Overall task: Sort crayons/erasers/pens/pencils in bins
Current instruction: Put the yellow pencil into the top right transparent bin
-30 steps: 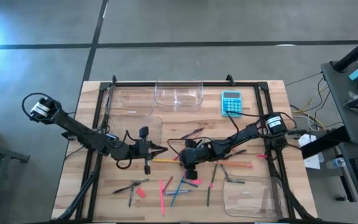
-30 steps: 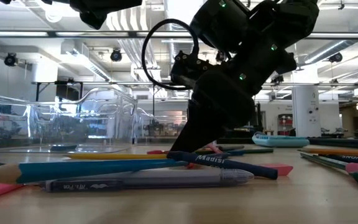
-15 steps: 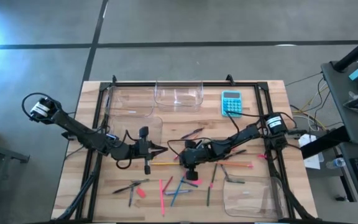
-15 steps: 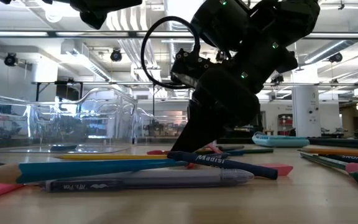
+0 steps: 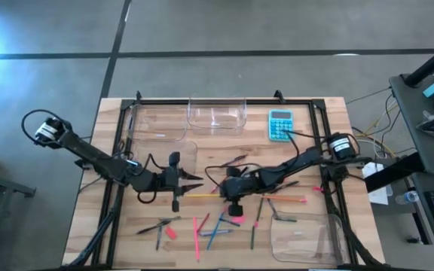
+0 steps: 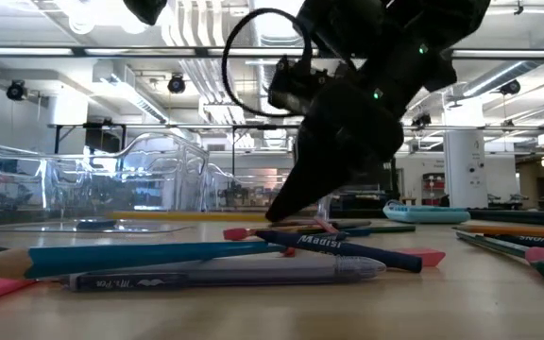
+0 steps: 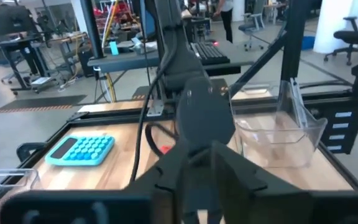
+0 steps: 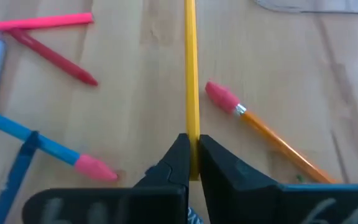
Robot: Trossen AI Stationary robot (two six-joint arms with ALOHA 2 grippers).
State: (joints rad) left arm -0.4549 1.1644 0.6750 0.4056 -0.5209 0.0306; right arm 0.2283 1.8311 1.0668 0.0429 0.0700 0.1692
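Note:
A long yellow pencil (image 5: 200, 196) lies crosswise at the table's middle. My right gripper (image 5: 223, 193) is shut on its right end; it also shows in the right wrist view (image 8: 192, 155) and the low view (image 6: 277, 212). My left gripper (image 5: 198, 179) hovers slightly open and empty just left of it, pointing right. Coloured pencils, pens and crayons (image 5: 217, 226) lie scattered near the front. Small pink erasers (image 5: 170, 233) (image 6: 423, 257) lie flat among them. Clear bins stand at the far left (image 5: 160, 124), far middle (image 5: 217, 114) and near right (image 5: 307, 237). My right gripper pinches the yellow pencil's right end (image 8: 191, 140) between its two fingertips. The fingers slant down from the table's right and lie along the pencil. The pencil runs on away from the fingers, and in the low view (image 6: 187, 216) it hangs about level above the table.
A turquoise calculator (image 5: 280, 124) lies at the far right. A black frame rail (image 5: 119, 173) runs around the table. An orange pencil with a pink rubber tip (image 8: 253, 124) and a red crayon (image 8: 55, 59) lie beside the held pencil.
My right gripper has risen a little with the yellow pencil. In the low view the pencil has gone from resting low on the table to hanging level above it. My left gripper has opened a little and risen slightly.

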